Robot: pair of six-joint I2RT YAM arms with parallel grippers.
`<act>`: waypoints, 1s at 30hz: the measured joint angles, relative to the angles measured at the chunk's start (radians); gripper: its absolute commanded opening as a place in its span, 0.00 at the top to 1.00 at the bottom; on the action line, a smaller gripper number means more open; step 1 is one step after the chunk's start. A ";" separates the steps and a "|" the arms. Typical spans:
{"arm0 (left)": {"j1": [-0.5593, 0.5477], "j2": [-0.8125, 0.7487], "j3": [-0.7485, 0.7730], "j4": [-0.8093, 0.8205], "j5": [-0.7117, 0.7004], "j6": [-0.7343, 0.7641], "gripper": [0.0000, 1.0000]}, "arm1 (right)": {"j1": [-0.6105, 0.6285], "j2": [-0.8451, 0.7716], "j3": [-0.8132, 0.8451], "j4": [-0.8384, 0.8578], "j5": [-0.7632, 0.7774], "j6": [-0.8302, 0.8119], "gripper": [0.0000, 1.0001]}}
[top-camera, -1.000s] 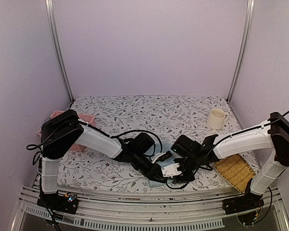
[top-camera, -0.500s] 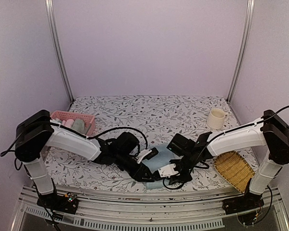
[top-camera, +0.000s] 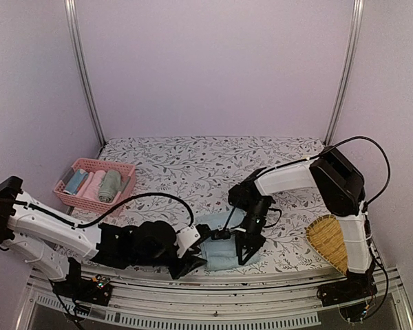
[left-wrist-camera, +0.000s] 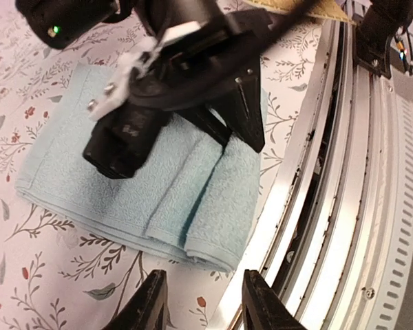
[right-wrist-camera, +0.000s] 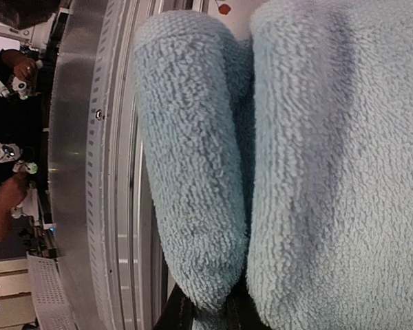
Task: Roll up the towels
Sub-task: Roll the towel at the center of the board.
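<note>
Towel [left-wrist-camera: 124,185], one turn rolled, lies just beside the rail [left-wrist-camera: 330,172]. Right hand [left-wrist-camera: 241,143] pinches that turn; left hand [left-wrist-camera: 205,275] is spread, empty. Likely fault: the one-sided grip skews or loosens the roll.

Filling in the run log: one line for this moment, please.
towel: partly rolled, near edge | left gripper: open, off towel | right gripper: shut on towel

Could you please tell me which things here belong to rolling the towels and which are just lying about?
Part of the job:
- light blue towel, partly rolled near the table's front edge
- right gripper, its fingers astride the rolled fold
- left gripper, open beside the towel
- pink basket holding rolled towels

Just lying about:
- woven tray, at the right
</note>
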 measured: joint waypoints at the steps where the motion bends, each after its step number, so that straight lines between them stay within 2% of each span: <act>1: -0.027 0.002 0.007 -0.009 -0.038 0.021 0.64 | -0.010 0.035 0.032 -0.044 -0.023 -0.007 0.93; 7: -0.084 0.126 0.136 -0.077 -0.135 0.145 0.60 | -0.038 0.133 0.110 -0.172 -0.106 -0.027 0.93; 15: -0.092 0.353 0.348 -0.141 -0.126 0.305 0.59 | -0.040 0.141 0.116 -0.182 -0.111 -0.022 0.92; 20: -0.092 0.433 0.394 -0.174 -0.124 0.356 0.63 | -0.040 0.140 0.116 -0.182 -0.111 -0.011 0.91; 24: -0.093 0.477 0.418 -0.201 -0.155 0.372 0.72 | -0.040 0.140 0.116 -0.182 -0.112 -0.004 0.88; 30: -0.097 0.508 0.454 -0.217 -0.206 0.374 0.94 | -0.040 0.099 0.095 -0.180 -0.087 -0.005 0.72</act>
